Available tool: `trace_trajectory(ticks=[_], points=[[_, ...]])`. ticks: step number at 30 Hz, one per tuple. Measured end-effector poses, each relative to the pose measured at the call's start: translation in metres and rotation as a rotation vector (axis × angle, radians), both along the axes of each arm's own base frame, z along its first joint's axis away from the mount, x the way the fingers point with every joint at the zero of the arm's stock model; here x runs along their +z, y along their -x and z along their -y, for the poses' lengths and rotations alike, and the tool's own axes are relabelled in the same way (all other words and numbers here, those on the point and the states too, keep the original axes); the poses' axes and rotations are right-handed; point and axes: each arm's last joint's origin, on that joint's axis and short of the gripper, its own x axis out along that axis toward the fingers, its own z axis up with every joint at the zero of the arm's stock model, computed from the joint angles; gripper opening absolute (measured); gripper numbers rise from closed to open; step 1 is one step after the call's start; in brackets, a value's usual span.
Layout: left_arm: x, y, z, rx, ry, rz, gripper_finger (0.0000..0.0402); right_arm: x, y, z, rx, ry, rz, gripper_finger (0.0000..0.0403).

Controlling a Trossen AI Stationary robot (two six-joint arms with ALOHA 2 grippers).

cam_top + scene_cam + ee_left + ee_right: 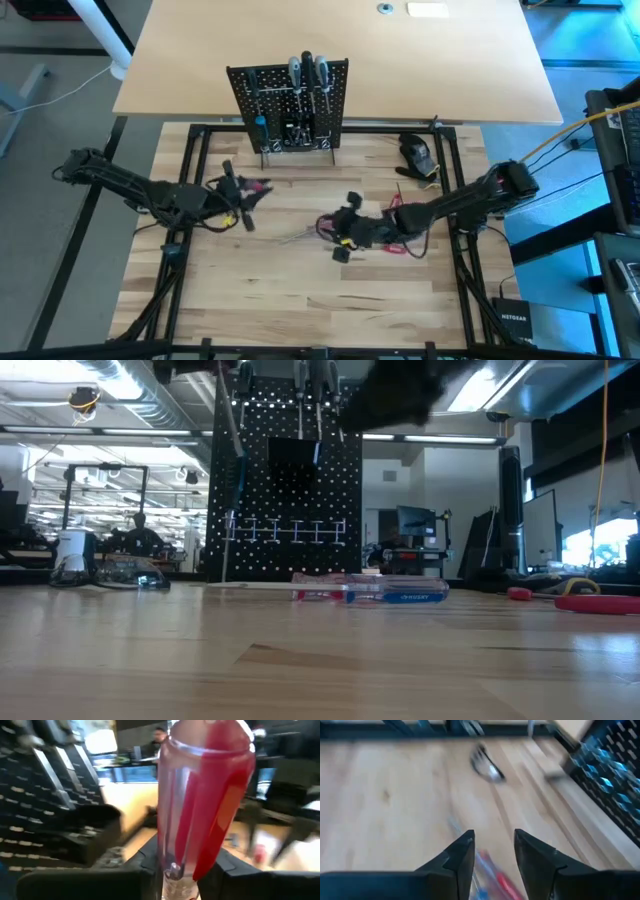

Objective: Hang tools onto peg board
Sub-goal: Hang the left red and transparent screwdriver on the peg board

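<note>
The black peg board (290,105) stands upright at the far middle of the table, with several tools hanging on it; it also shows in the low view as the peg board (285,480). My left gripper (248,193) is left of centre, raised off the table, shut on a red-and-clear screwdriver (205,795). My right gripper (492,847) hovers open at mid-table above two screwdrivers (492,875) that lie flat on the wood, red and blue handles (370,592) side by side. Nothing is between its fingers. My left gripper pinches the screwdriver's handle at its shaft end (175,865) between the two fingers (150,865). The handle runs forward along the fingers, and its rounded butt (210,730) sticks out beyond their tips. The gripper is about level, and the screwdriver is lifted clear of the table.
A dark rounded lump (418,152) sits at the far right by the frame rail. Red pliers handles (585,600) lie at the right. A black frame (190,160) borders the work area. Bare wood (300,300) stretches toward the near edge.
</note>
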Motion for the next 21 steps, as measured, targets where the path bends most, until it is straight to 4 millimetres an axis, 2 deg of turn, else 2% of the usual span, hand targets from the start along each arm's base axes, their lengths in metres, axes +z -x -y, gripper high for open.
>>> trace_trajectory(ticks=[4,11,16,21], points=[[0.003,-0.011,-0.011,0.145,-0.071,-0.054,0.0068,-0.012,0.018,-0.013,-0.107,0.056,-0.101,0.0140],[-0.005,-0.028,-0.052,0.343,-0.033,-0.081,0.0069,-0.038,0.042,-0.030,-0.196,0.079,-0.099,0.0140],[-0.012,-0.035,-0.081,0.366,0.045,-0.057,0.0071,-0.053,0.053,-0.030,-0.267,0.091,-0.076,0.0140],[-0.021,-0.041,-0.101,0.429,0.045,-0.093,0.0068,-0.056,0.054,-0.028,-0.290,0.091,-0.072,0.0140]])
